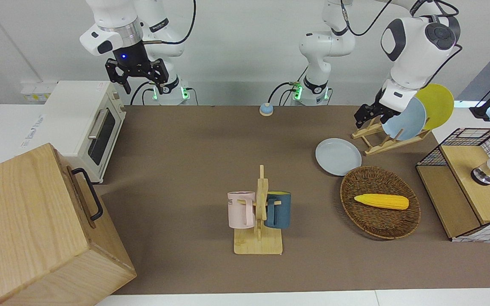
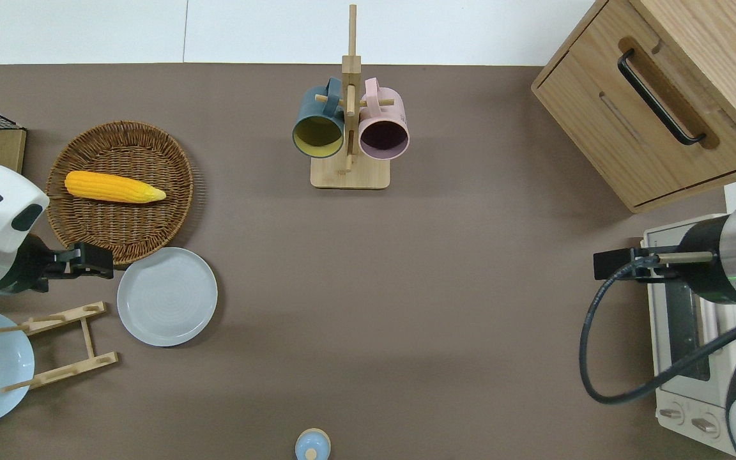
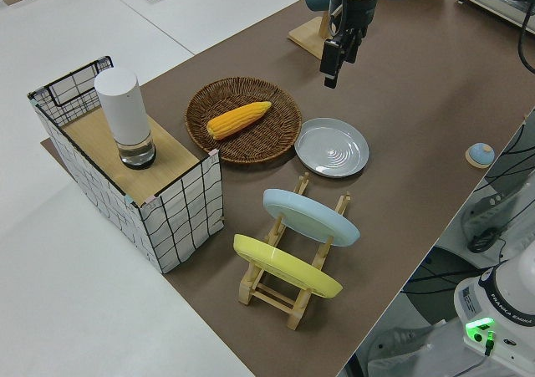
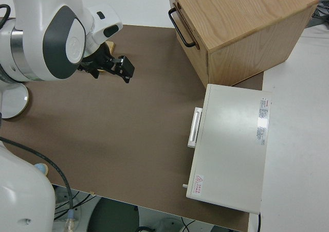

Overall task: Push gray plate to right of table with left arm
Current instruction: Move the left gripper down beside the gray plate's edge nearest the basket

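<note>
The gray plate lies flat on the brown table, touching the wicker basket's rim on the side nearer the robots. It also shows in the overhead view and the left side view. My left gripper hangs in the air over the table just beside the plate's edge toward the left arm's end, between the basket and the dish rack. It also shows in the front view and the left side view, and holds nothing. My right arm is parked, its gripper open.
A wicker basket holds a corn cob. A wooden dish rack holds a bluer plate and a yellow plate. A mug tree, a wooden cabinet, a toaster oven and a wire shelf box stand around.
</note>
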`<action>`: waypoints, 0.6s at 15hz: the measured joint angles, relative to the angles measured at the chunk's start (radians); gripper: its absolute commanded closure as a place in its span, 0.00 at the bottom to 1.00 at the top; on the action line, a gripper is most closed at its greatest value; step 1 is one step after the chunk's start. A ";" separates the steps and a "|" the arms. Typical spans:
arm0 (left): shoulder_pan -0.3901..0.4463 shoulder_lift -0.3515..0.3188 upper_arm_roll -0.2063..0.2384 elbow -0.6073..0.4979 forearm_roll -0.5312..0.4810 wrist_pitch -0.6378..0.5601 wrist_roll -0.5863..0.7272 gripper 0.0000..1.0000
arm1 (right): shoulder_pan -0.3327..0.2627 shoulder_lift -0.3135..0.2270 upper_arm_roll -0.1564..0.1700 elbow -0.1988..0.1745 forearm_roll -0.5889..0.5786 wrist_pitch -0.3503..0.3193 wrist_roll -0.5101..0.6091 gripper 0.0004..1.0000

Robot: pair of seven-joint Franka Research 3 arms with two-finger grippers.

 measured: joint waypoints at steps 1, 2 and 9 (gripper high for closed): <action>0.000 -0.015 0.003 -0.038 0.000 0.015 0.006 0.03 | 0.000 0.000 0.000 0.000 0.000 0.000 0.000 0.00; 0.000 -0.027 0.005 -0.070 0.000 0.031 0.009 0.04 | 0.000 0.000 0.000 0.000 0.000 0.000 0.000 0.00; 0.013 -0.058 0.037 -0.232 0.000 0.173 0.038 0.16 | 0.000 0.000 0.000 0.000 0.000 0.000 0.000 0.00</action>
